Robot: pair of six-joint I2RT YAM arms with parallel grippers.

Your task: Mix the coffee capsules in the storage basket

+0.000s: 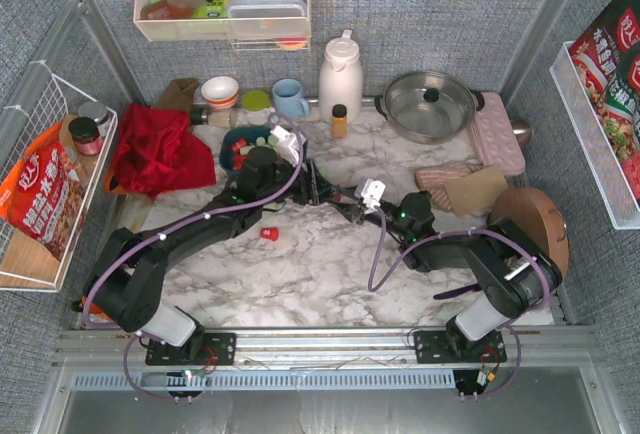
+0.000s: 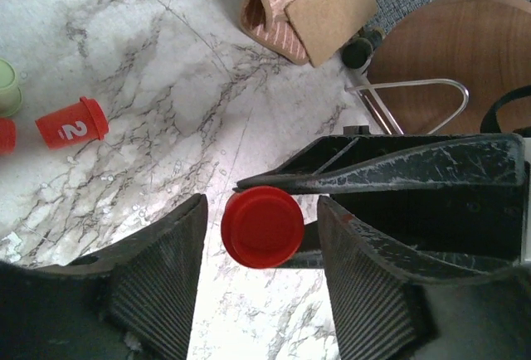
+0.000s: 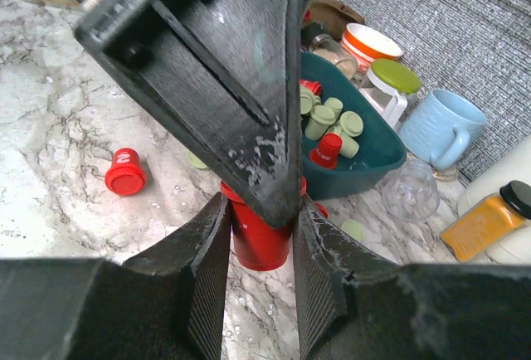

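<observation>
Passing a red capsule (image 3: 261, 248) from one arm to the other looks like the step in hand. The right end effector (image 3: 261, 226) is clamped on the capsule's tapered body, with both pads pressed against its sides. The capsule hangs well above the table (image 3: 58, 153). The left end effector (image 2: 262, 207) stands apart around the same capsule. In the left wrist view the round red face sits between the two ribbed fingers (image 2: 158, 285) with a narrow gap on each side.

The storage basket (image 3: 377, 167) lies near, beyond the meeting point. It holds a heap of coffee capsules (image 3: 325, 118), mostly pale green with a red one or two among them. A loose capsule (image 1: 268, 233), red and marked 2, lies on the table well apart from the basket.

To do this well, I judge the left arm should keep the capsule centred between its fingers. It should then close on a part of the body that the right pads do not cover, since the two end effectors cross closely and could foul each other. The right one should let go only once the left grip is firm, because a smooth tapered pod can squirt out of a partial pinch. After that, releasing low over the green heap rather than at the wall would mix the colours best and make a bounce out of the basket less likely.
</observation>
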